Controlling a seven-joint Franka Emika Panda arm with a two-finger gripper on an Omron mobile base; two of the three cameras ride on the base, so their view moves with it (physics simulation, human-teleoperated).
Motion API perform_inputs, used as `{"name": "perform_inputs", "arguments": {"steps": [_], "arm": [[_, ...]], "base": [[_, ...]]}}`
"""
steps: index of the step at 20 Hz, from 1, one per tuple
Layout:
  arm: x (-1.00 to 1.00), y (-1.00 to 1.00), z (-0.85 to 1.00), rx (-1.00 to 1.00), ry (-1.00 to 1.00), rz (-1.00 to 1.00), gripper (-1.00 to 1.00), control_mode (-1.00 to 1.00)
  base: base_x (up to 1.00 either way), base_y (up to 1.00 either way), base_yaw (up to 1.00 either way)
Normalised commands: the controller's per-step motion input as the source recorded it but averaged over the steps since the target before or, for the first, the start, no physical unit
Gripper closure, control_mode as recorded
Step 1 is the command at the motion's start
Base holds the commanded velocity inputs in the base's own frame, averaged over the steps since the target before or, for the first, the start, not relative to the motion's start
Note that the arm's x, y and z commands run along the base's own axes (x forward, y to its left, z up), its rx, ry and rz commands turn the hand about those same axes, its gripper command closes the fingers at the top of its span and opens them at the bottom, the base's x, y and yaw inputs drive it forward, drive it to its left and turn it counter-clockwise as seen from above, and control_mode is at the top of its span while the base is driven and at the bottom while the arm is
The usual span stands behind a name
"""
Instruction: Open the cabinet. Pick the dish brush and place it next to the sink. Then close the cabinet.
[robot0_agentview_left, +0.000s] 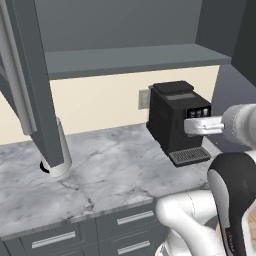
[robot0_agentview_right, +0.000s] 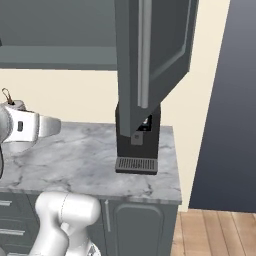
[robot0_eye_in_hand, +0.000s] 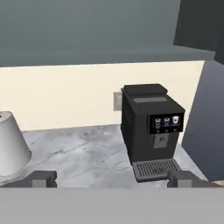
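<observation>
The cabinet (robot0_agentview_left: 135, 57) stands open above the counter, and its grey shelf looks bare where it shows. Its left door (robot0_agentview_left: 30, 85) swings out at the left, and its right door (robot0_agentview_right: 150, 60) with a long silver handle (robot0_agentview_right: 145, 50) hangs out over the coffee machine. My gripper (robot0_eye_in_hand: 113, 179) is open with nothing between its fingertips (robot0_eye_in_hand: 43, 179). It hovers above the counter, below the shelf, facing the back wall. In the left base view the gripper (robot0_agentview_left: 189, 126) sits just in front of the coffee machine. The dish brush and the sink are out of view.
A black coffee machine (robot0_agentview_left: 177, 120) stands at the back right of the marble counter (robot0_agentview_left: 115, 170). A white paper-towel roll (robot0_agentview_left: 60, 150) stands at the left, partly behind the open door. Drawers (robot0_agentview_left: 55, 239) run below the counter edge. A tall dark panel (robot0_agentview_right: 225, 100) closes off the right.
</observation>
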Motion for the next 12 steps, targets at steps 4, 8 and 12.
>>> {"name": "perform_inputs", "arguments": {"steps": [4,8,12], "arm": [[-0.33,-0.27,0.66,-0.01,-0.16,-0.05,-1.00,-1.00],[-0.51,-0.04,0.44,-0.05,-0.17,0.00,-1.00,-1.00],[-0.96,-0.28,0.52,0.00,-0.23,0.00,-1.00,-1.00]], "base": [[0.00,0.00,0.00],[0.00,0.00,0.00],[0.00,0.00,0.00]]}}
